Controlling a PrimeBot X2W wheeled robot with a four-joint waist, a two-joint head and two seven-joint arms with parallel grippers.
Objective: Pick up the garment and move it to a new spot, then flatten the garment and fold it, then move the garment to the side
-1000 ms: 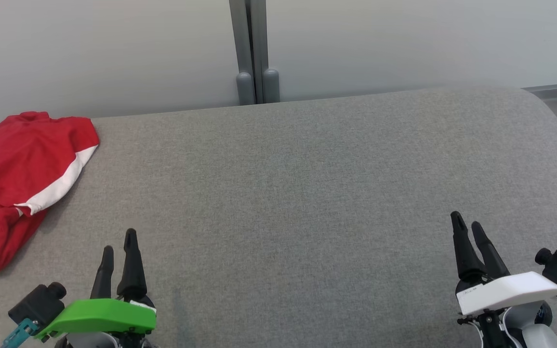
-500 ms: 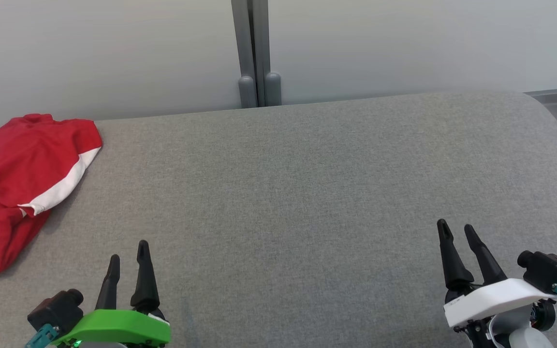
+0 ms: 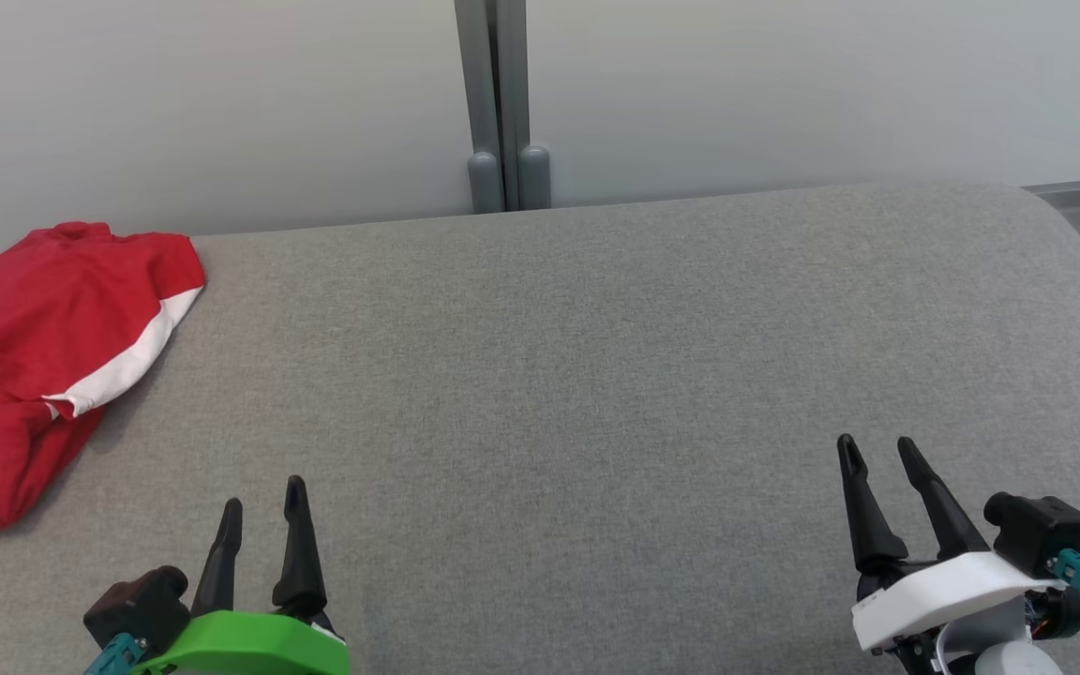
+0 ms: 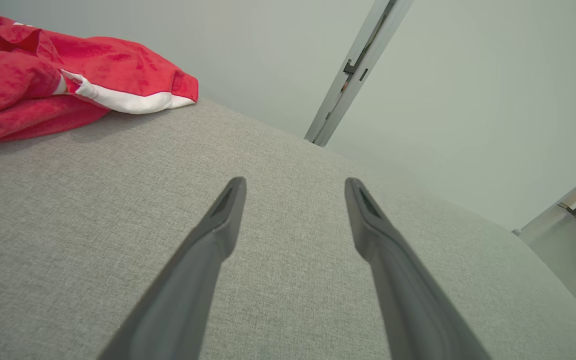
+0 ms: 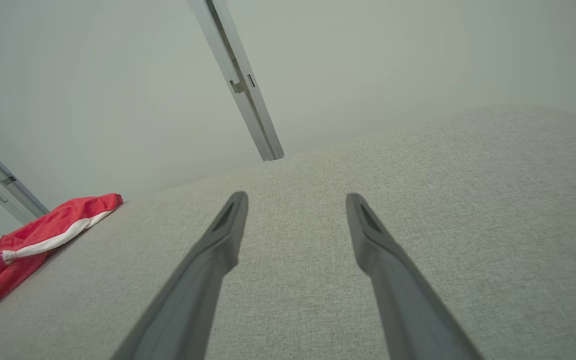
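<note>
Your left gripper [image 3: 263, 495] and right gripper [image 3: 876, 442] hover with jaws spread wide and nothing in them over the grey fabric surface [image 3: 549, 375]. They sit on the near side from the grey post [image 3: 500, 94], 1 to each side of it. The red-and-white garment [image 3: 52, 309] lies crumpled well to the post's left, apart from both grippers.
</note>
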